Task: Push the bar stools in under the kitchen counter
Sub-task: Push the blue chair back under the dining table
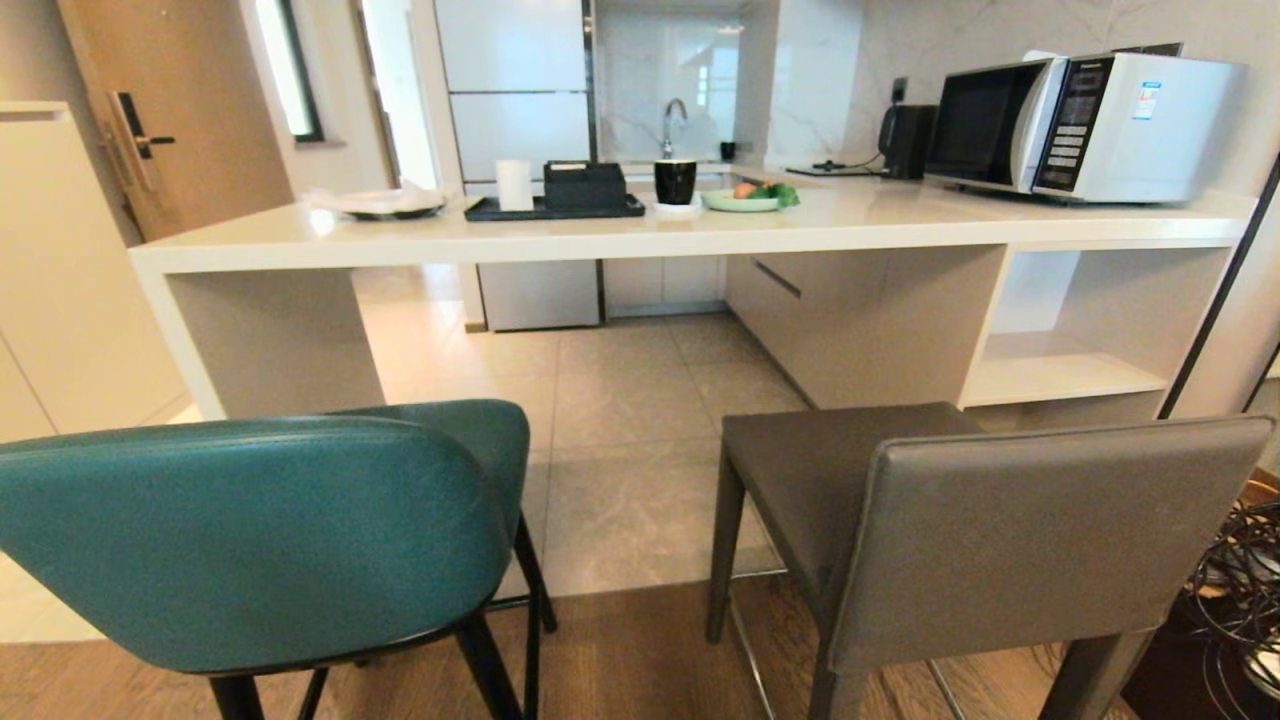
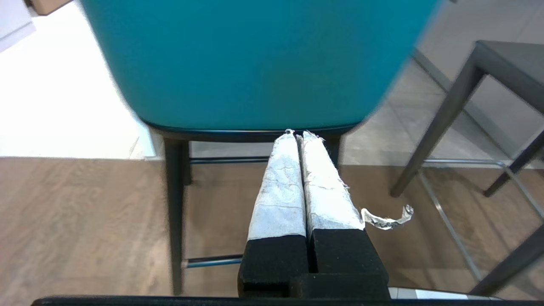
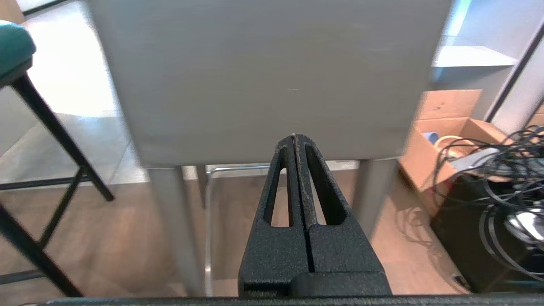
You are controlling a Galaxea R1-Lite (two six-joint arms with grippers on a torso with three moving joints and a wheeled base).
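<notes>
teal stool: curved padded back, thin black splayed legs; near left, outside the counter
grey stool: square leather back, straight grey legs; near right, also outside
stool count: 2, side by side, apart
kitchen counter: glossy off-white top, slab side left, white cubbies right; beyond both stools
left gripper: fingers pressed together, tips by teal back's lower edge
right gripper: fingers pressed together, tips at grey back's lower edge
</notes>
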